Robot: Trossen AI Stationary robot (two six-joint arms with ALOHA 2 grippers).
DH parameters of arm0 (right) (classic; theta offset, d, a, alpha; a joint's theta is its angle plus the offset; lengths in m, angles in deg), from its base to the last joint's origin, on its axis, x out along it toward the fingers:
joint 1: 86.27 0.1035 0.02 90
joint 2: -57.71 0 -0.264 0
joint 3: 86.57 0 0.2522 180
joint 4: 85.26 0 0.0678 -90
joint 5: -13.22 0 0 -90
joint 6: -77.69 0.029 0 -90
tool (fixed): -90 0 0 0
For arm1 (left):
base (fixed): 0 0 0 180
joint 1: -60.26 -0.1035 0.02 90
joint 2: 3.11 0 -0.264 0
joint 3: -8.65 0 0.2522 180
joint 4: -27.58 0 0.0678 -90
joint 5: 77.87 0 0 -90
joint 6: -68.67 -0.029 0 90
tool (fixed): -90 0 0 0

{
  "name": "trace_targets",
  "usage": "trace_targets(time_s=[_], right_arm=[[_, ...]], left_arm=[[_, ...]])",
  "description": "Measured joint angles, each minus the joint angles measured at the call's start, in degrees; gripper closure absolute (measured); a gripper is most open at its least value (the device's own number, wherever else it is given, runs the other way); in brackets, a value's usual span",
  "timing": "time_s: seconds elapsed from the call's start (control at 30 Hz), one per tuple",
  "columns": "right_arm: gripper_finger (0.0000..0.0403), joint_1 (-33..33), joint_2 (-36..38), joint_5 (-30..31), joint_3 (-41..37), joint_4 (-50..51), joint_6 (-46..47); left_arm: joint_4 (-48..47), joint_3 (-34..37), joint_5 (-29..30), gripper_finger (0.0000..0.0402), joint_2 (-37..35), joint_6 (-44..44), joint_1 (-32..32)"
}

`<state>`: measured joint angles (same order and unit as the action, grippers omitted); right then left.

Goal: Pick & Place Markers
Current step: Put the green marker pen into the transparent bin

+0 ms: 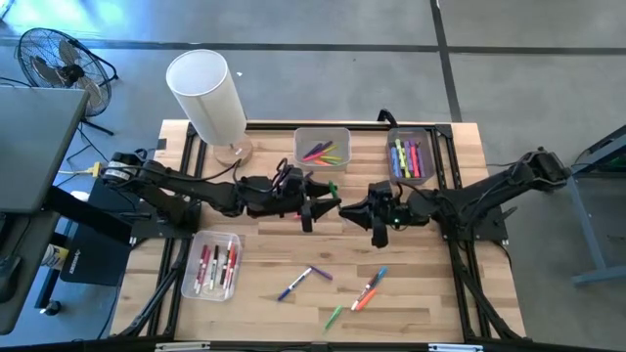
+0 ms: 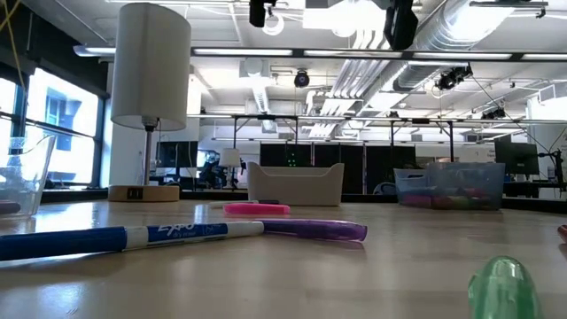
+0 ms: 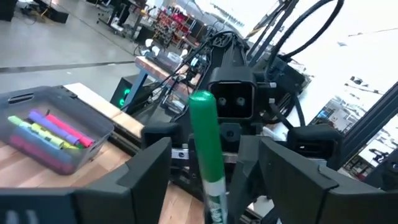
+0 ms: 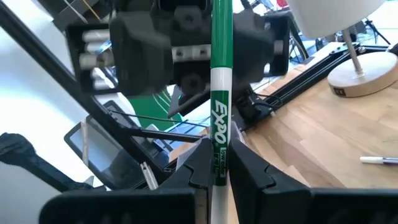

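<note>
A green marker (image 4: 221, 93) with a white barrel stands roughly upright in the air over the table's middle (image 1: 333, 188), held by my right gripper (image 4: 219, 171), which is shut on it. My left gripper (image 3: 214, 168) faces it from the table's left and is open. Its two fingers (image 3: 149, 165) stand on either side of the marker's green cap end (image 3: 203, 124), apart from it. Loose markers lie near the front edge: a blue-and-purple one (image 1: 303, 282), an orange-and-blue pair (image 1: 370, 288) and a green one (image 1: 335, 315). My right gripper pinches the marker's white barrel (image 4: 217, 146), at the printed label, between its two fingers (image 4: 200, 168). The fingers come in level from the table's right and lie across the marker. The marker is lifted clear of the table, roughly upright, with its green part above the fingers.
Clear bins with markers stand at the far middle (image 1: 321, 149), far right (image 1: 411, 156) and near left (image 1: 210, 264). A white-shaded lamp (image 1: 210, 98) stands at the far left. Bare wood lies between the arms and the loose markers.
</note>
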<state>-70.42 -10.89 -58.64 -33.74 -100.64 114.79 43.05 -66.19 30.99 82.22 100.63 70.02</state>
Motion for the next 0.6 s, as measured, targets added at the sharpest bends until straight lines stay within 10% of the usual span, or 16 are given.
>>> trace_targets(time_s=[0.6], right_arm=[[0.0373,-1.61,0.00,-2.33,0.00,0.79,-2.76]], left_arm=[[0.20,-0.02,-0.44,0.0365,1.24,2.80,0.00]])
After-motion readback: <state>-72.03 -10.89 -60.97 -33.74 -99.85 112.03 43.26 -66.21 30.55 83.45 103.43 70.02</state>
